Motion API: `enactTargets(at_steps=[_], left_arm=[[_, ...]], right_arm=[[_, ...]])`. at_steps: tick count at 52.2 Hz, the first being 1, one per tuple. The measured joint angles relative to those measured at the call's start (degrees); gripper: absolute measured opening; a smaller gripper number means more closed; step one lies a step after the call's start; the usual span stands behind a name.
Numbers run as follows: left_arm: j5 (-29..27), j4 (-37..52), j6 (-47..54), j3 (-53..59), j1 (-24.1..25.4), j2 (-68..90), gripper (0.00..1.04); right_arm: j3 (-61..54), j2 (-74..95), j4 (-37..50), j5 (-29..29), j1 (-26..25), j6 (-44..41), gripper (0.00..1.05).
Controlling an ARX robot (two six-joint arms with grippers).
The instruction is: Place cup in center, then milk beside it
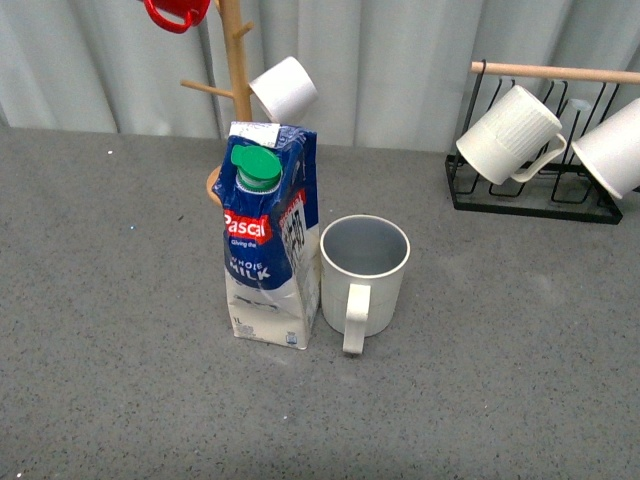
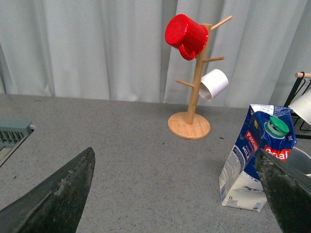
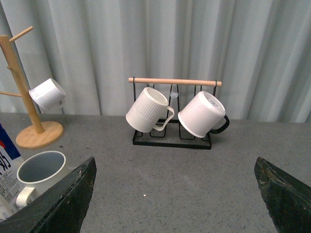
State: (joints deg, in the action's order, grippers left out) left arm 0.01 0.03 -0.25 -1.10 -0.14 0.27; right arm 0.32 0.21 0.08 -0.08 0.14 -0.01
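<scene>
Cup (image 1: 364, 270) stands upright at mid-frame of the front view on the grey speckled tabletop (image 1: 110, 330), mouth up, handle turned toward the camera; pale grey-blue interior, nothing visible inside. Milk (image 1: 270, 235) stands just left of it, upright, green cap on, red logo and white lettering facing the camera; carton and cup very close, contact not clear. Carton top panel creased. Behind the milk, upper centre, a wooden mug tree (image 1: 236, 60) with a red mug (image 1: 178, 12) at the top edge and a small white cup (image 1: 284, 89) hung mouth outward. Upper right, a black wire rack (image 1: 530, 190) with a wooden bar carries a ribbed white mug (image 1: 508, 135) and another white mug (image 1: 612, 147), both tilted. Neither arm appears in the front view. Left gripper (image 2: 175, 194): dark fingers (image 2: 58, 194) wide apart at the lower corners of the left wrist view, nothing between them, milk near the lower right. Right gripper (image 3: 175, 194): fingers (image 3: 63, 199) likewise spread, empty, cup at lower left. A grey slotted object (image 2: 14, 132) sits at the left edge of the left wrist view
</scene>
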Motion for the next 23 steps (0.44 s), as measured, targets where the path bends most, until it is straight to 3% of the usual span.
enactTargets(at_steps=[23], left_arm=[[0.0,0.0,0.0,0.0,0.0,0.0,0.98]], right_arm=[[0.0,0.0,0.0,0.0,0.0,0.0,0.95]])
